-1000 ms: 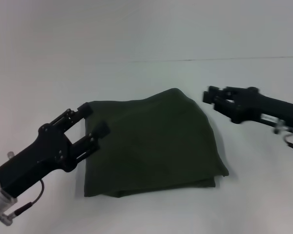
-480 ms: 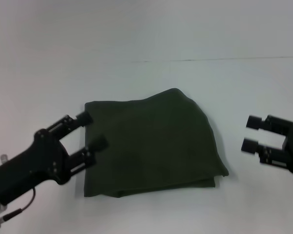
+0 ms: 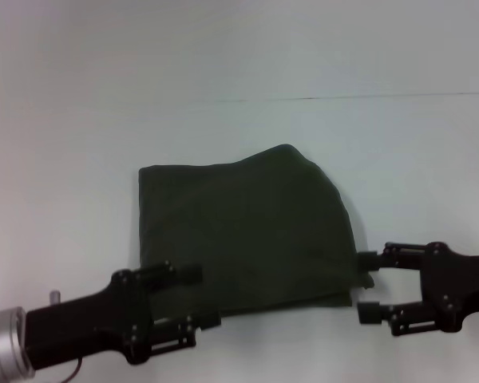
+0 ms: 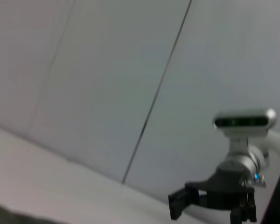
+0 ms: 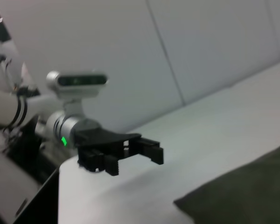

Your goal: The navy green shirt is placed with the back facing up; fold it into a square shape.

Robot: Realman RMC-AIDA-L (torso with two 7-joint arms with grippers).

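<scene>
The navy green shirt [image 3: 247, 231] lies folded into a rough rectangle in the middle of the white table; its far right corner is rounded. My left gripper [image 3: 198, 299] is at the shirt's near left corner, open, fingers pointing right, and it covers that corner. My right gripper [image 3: 366, 285] is open at the near right corner, fingers pointing left, with nothing between them. In the right wrist view, a corner of the shirt [image 5: 242, 191] lies in front of the left gripper [image 5: 149, 151]. The left wrist view shows the right gripper [image 4: 182, 205] farther off.
The white table [image 3: 80, 144] runs out on all sides of the shirt. A thin dark seam [image 3: 343, 97] crosses behind it. Nothing else stands on the surface.
Both arms have swung toward the near edge. The left gripper moved from the shirt's left side to its near left corner. The right came in from the far right to the near right corner.
</scene>
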